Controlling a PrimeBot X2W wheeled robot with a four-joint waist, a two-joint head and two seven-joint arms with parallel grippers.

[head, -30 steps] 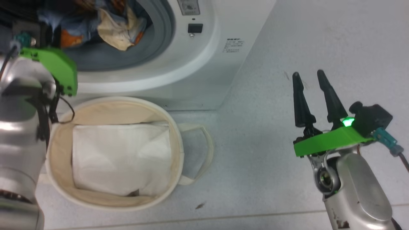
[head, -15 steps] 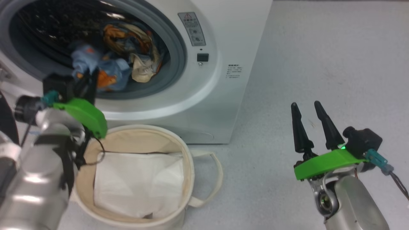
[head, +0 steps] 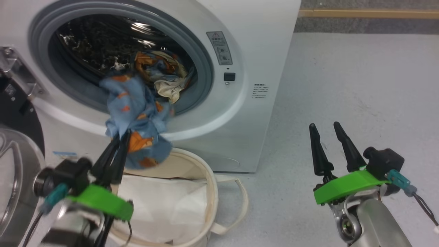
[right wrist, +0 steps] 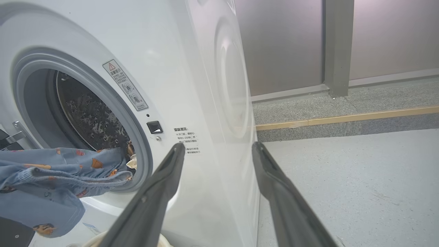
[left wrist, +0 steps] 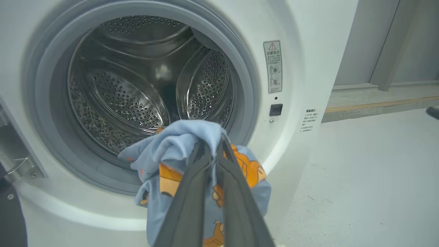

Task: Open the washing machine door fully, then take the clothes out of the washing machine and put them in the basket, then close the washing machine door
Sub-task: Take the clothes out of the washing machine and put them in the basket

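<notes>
Clothes point(head: 137, 109) tight between closed left jaws, just above the basket point(head: 213, 192); right jaws apart, empty.

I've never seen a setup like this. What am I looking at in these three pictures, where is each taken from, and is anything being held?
It is a wheeled robot with two arms, each ending in a two-fingered claw. The wide picture comes from a camera on its head, looking down; the other two come from cameras on its wrists, looking forward along each arm. In front stands a white washing machine with its door swung open at the left. On the floor below the opening sits a cream basket with a white sheet inside. The left claw is shut on blue clothes with orange figures, hanging out of the opening above the basket. The right claw is open, holding nothing.
</notes>
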